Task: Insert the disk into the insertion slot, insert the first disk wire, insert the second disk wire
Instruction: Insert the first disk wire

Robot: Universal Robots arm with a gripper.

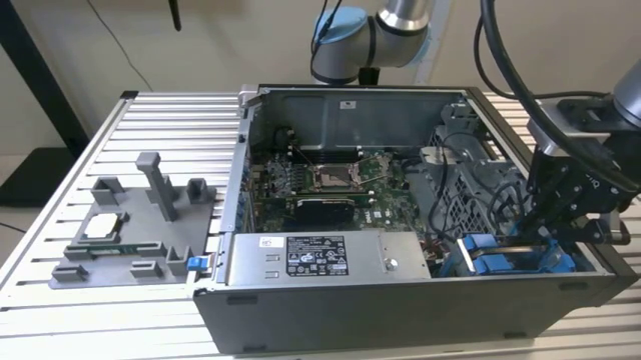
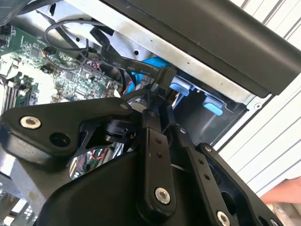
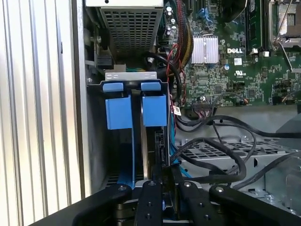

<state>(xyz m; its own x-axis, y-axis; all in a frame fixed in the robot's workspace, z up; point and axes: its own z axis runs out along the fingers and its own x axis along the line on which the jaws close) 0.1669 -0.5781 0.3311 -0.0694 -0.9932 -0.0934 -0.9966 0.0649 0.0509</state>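
Exterior view, left to right: slatted table point(image 1: 150, 105); on it a grey fixture tray point(image 1: 170, 244) holding a processor chip point(image 1: 102, 225) and a memory stick point(image 1: 115, 249). Next comes the open computer case point(image 1: 401, 311), lying on its side. Inside it are the circuit board point(image 1: 300, 180) toward the far wall and a grey labelled power box point(image 1: 320, 259) against the near wall. At the case's near corner on the exterior view's right is the drive slot point(image 3: 94, 141), with two blue carriers side by side. The disk point(image 3: 154, 110) sits in this slot, next to the other carrier point(image 3: 118, 113); it also shows in the exterior view point(image 1: 498, 264). It stands on edge. Its long axis runs along the case's near wall, blue tab end toward the power box, plug end toward the gripper point(image 3: 162, 178). The gripper reaches down into the corner point(image 1: 541, 236), its fingers drawn close and pinching the plug of a flat black wire point(image 2: 162, 77) at the disk's near end. Loose black cables point(image 3: 221, 150) loop over a perforated metal plate just beside the fingers, crowding that side; red and yellow leads run near the power box.
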